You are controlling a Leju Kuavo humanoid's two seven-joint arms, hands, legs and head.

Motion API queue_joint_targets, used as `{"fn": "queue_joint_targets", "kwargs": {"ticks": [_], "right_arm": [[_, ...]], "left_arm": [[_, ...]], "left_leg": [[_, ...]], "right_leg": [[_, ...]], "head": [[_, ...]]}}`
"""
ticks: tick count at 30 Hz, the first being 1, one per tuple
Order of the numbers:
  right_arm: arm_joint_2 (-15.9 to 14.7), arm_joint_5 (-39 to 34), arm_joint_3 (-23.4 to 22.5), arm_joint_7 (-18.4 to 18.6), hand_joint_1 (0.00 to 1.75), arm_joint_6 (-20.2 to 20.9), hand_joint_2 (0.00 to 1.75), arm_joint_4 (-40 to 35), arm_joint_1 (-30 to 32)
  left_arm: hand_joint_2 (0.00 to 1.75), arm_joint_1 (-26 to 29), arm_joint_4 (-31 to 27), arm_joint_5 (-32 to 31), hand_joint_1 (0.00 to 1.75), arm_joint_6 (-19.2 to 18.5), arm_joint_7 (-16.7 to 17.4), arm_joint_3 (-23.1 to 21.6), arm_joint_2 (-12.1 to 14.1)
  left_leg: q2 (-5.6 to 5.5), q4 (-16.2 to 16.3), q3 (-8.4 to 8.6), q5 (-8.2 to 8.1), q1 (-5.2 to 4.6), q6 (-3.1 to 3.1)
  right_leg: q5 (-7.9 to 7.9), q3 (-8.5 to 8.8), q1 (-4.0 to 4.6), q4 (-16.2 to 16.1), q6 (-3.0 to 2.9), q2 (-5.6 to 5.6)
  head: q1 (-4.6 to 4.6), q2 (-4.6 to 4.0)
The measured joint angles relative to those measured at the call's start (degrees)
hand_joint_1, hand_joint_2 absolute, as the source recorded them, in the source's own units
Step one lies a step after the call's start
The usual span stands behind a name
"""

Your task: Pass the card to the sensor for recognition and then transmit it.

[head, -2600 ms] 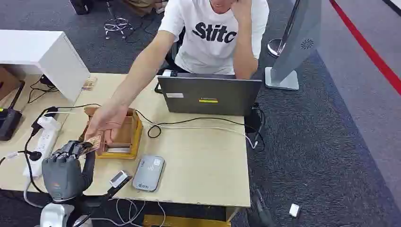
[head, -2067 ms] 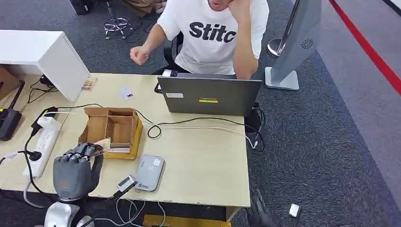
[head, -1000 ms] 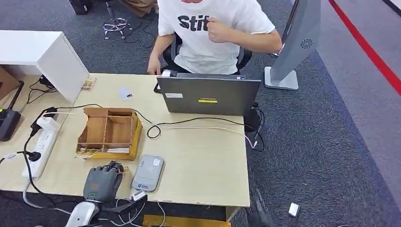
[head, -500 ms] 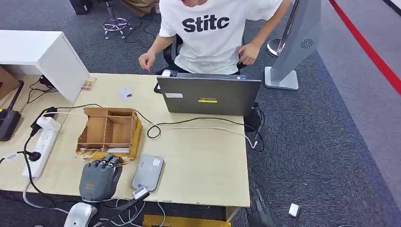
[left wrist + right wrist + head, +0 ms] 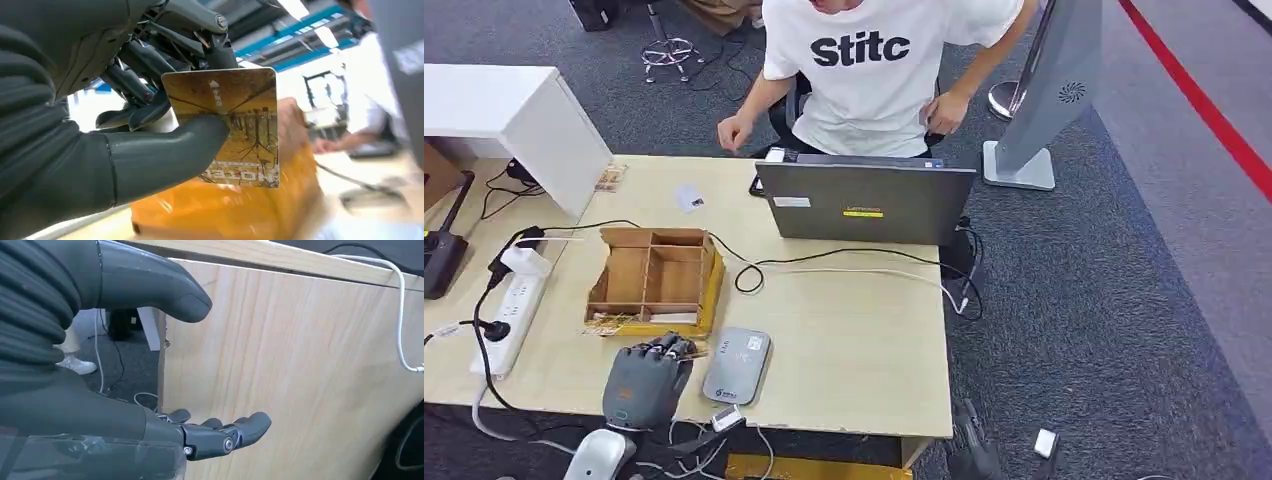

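The card (image 5: pixel 227 125) in the left wrist view carried a small arrow with tiny characters near one edge and a block of pale capitals, seen upside down, that seemed to read "HOTEL"; its face was brown-gold with bare trees. The left hand (image 5: pixel 646 375) pinched it between thumb and fingers at the near edge of the desk (image 5: pixel 864 340), just beside the grey card reader (image 5: pixel 738 365). The person's (image 5: pixel 874 70) white shirt read "Stitc" in black, and the laptop (image 5: pixel 866 203) lid bore a small yellow label, too small to read. The right hand (image 5: pixel 200 432) held nothing, its fingers apart, close to a pale wooden panel (image 5: pixel 300 365). Compared with half a second before, the left hand had shifted slightly toward the reader with the card nearer its edge, while the partitioned cardboard box (image 5: pixel 656 280) and the reader lay unchanged.
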Motion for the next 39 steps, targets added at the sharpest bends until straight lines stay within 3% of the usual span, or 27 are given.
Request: {"fn": "queue_joint_targets", "kwargs": {"ticks": [13,16,22,27,32,39], "right_arm": [[0.0,0.0,0.6,0.2,0.00,0.0,1.75,0.0,0.0],[0.0,0.0,0.9,0.2,0.00,0.0,1.75,0.0,0.0],[0.0,0.0,1.0,0.0,0.00,0.0,1.75,0.0,0.0],[0.0,0.0,1.0,0.0,0.00,0.0,1.75,0.0,0.0],[0.0,0.0,1.2,0.2,0.00,-0.1,1.75,0.0,0.0],[0.4,0.0,1.3,0.4,0.00,-0.6,1.75,-0.1,-0.1]], "left_arm": [[1.75,-1.0,3.8,-1.1,1.75,-1.2,0.2,-5.1,1.4],[1.75,-1.1,4.0,-1.1,1.75,0.7,0.7,-5.2,1.6],[1.75,-1.0,3.1,-0.9,1.75,8.8,1.7,-5.2,1.3],[1.75,-0.9,1.7,-0.7,1.75,9.9,1.8,-5.2,1.1],[1.75,-1.6,-3.1,0.3,1.75,10.4,1.9,-2.9,1.6],[1.75,-5.6,-5.1,4.3,1.75,7.8,-0.2,4.4,5.7]], "left_leg": [[0.04,0.0,0.01,0.00,0.01,0.00],[0.07,0.0,0.03,0.00,0.01,0.00],[0.08,0.0,0.02,0.00,0.03,0.00],[0.08,0.0,0.02,0.00,0.03,0.00],[0.08,0.0,0.02,0.01,0.05,-0.01],[0.16,-0.1,0.06,0.05,0.16,-0.07]], "right_leg": [[0.01,-0.01,0.01,0.0,-0.01,0.05],[0.01,-0.01,0.01,0.0,-0.02,0.10],[0.02,-0.03,0.02,0.0,-0.03,0.11],[0.02,-0.03,0.02,0.0,-0.03,0.11],[0.03,-0.03,0.03,0.0,-0.05,0.11],[0.08,-0.04,0.10,0.1,-0.14,0.19]], "head": [[0.02,0.00],[0.02,0.00],[0.00,0.00],[0.02,0.00],[0.02,0.00],[0.02,0.00]]}}
